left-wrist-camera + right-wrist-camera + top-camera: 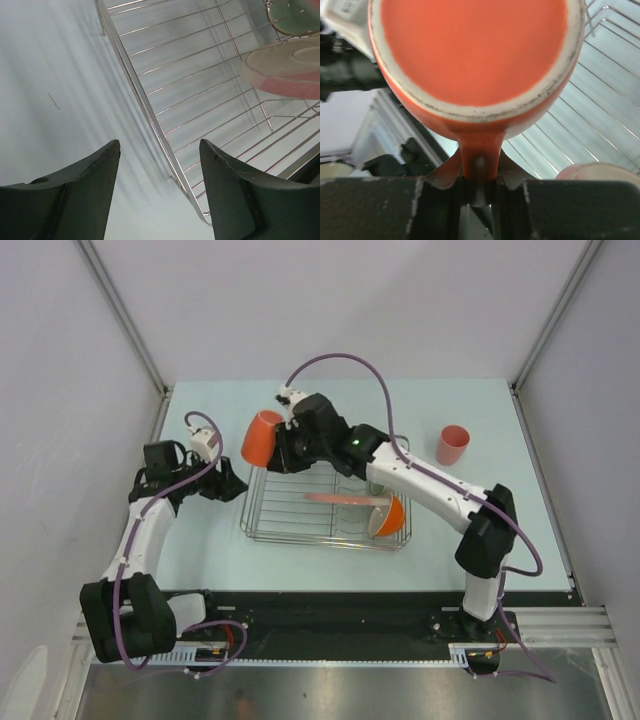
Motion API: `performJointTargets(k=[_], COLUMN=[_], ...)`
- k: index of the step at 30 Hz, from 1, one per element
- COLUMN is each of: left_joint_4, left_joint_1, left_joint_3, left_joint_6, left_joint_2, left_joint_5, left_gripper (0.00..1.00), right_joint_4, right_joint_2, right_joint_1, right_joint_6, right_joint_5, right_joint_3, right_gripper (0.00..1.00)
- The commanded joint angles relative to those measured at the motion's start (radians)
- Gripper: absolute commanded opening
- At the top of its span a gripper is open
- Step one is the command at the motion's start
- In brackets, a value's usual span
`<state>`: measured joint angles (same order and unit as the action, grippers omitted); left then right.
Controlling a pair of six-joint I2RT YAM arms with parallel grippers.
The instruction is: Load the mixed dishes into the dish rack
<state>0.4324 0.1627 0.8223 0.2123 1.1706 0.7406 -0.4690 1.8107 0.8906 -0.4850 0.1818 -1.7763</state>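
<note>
My right gripper (283,445) (480,172) is shut on the handle of the orange mug (262,438) (470,50), which hangs tilted over the far left corner of the dish rack (262,536) (610,75). My left gripper (235,488) (159,142) stands open at the rack's left side, and the rack's rim (135,80) runs between its fingers. Inside the rack, a salmon-pink plate (345,498) (285,70) stands on edge. An orange bowl (390,515) (295,15) stands on edge at the right end, pale inside facing left.
A salmon-pink cup (452,445) stands on the table to the right of the rack. Metal frame posts (120,310) rise at the table's far corners. The arm bases sit on a black rail (330,625) at the near edge.
</note>
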Motion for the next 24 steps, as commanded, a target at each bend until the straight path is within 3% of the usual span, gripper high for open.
performJointTargets(k=[1,12,24], left_joint_4=[0.017,0.005,0.002], left_joint_1=[-0.003,0.023,0.023], left_joint_3=[-0.002,-0.003,-0.009], left_joint_6=[0.058,0.055,0.078], left_joint_2=[0.001,0.035,0.027], left_joint_5=[0.025,0.106,0.126], left_gripper=[0.69,0.68,0.68], right_joint_4=[-0.052,-0.302,-0.295], right_joint_2=[0.097,0.418,0.499], right_joint_1=[0.039,0.084,0.045], right_joint_6=[0.089,0.114,0.121], right_joint_5=[-0.217,-0.548,-0.538], right_joint_3=[-0.152,-0.537,-0.538], right_gripper=[0.00,0.00,0.00])
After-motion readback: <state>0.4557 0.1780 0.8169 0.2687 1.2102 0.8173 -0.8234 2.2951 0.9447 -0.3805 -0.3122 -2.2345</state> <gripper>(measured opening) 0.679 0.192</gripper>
